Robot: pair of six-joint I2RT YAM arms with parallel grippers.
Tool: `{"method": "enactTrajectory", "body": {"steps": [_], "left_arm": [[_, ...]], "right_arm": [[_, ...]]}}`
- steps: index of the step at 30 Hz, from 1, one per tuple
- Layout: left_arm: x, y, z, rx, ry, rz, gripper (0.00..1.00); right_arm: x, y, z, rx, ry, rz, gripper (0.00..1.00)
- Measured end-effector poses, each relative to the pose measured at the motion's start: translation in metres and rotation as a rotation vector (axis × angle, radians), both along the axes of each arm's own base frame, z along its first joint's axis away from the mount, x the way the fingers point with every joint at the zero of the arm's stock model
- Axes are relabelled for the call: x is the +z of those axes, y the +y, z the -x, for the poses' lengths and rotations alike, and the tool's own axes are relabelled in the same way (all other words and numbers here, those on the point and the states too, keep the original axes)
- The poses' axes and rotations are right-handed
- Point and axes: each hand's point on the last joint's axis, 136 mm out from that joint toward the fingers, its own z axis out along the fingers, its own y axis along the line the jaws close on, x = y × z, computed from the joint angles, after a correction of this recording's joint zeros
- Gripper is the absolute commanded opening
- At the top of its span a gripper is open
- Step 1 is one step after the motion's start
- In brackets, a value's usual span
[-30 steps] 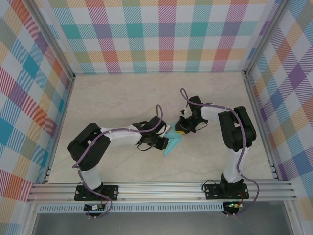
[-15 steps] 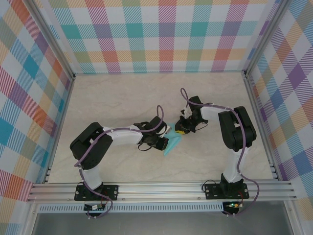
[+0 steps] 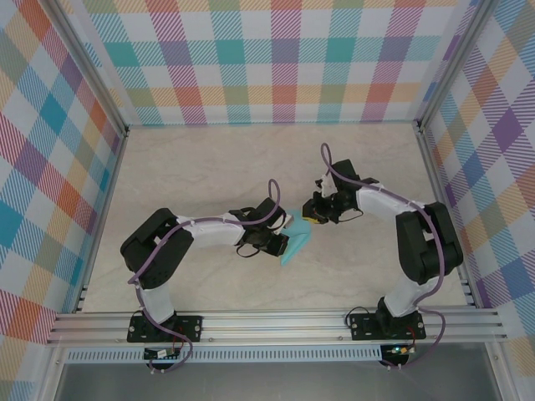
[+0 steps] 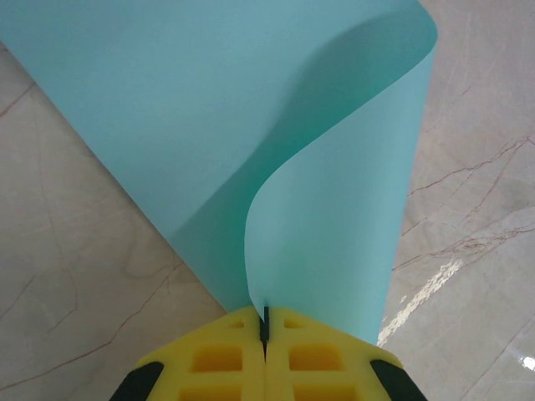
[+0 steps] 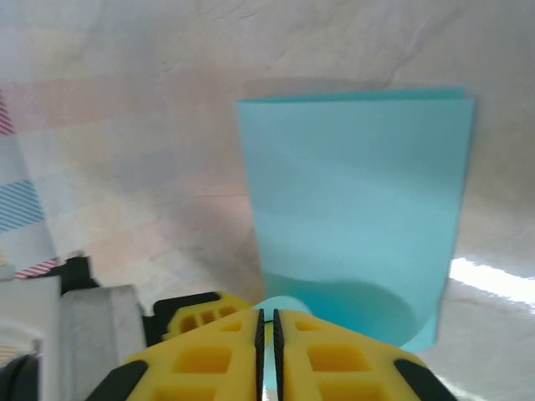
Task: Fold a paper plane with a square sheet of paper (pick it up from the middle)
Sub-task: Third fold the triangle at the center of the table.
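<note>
The light cyan sheet of paper [image 3: 297, 244] lies folded over near the table's middle, a narrow strip between the two arms. In the left wrist view the paper [image 4: 251, 125] curls up from the table, and my left gripper [image 4: 265, 322] is shut on its near edge. My left gripper [image 3: 282, 243] sits at the strip's left side. My right gripper [image 3: 311, 219] is at its far end. In the right wrist view the paper [image 5: 359, 217] stretches ahead as a folded rectangle, and my right gripper [image 5: 267, 322] is slightly open above its curled near end.
The marble table [image 3: 209, 167] is boxed in by checkered walls [image 3: 267, 58] at the back and sides. An aluminium rail [image 3: 276, 322] carries both arm bases at the near edge. A yellow finger [image 5: 194, 316] of the left gripper shows close beside the right one.
The right arm's elbow has swung out to the right, and its gripper has risen above the paper's far end. The left arm and its grip have not moved.
</note>
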Motion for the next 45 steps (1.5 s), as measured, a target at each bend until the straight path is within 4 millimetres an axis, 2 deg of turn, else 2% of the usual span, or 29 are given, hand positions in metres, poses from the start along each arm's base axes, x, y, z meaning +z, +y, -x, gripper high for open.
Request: {"method": "enactTrajectory", "body": {"steps": [6, 10, 18, 35, 45], "left_arm": [[0.000, 0.000, 0.000, 0.000, 0.001, 0.000, 0.01], [0.000, 0.000, 0.000, 0.000, 0.001, 0.000, 0.01], [0.000, 0.000, 0.000, 0.000, -0.001, 0.002, 0.01], [0.000, -0.001, 0.000, 0.000, -0.001, 0.002, 0.01], [-0.001, -0.001, 0.000, -0.001, -0.001, 0.002, 0.01]], "right_arm": [[-0.018, 0.010, 0.038, 0.020, 0.110, -0.063, 0.12], [-0.022, 0.017, 0.049, 0.041, 0.133, -0.079, 0.12], [-0.022, 0.023, 0.046, 0.039, 0.128, -0.106, 0.12], [-0.062, 0.016, 0.048, 0.019, 0.198, -0.018, 0.13], [-0.061, 0.017, 0.047, 0.025, 0.190, -0.024, 0.15]]}}
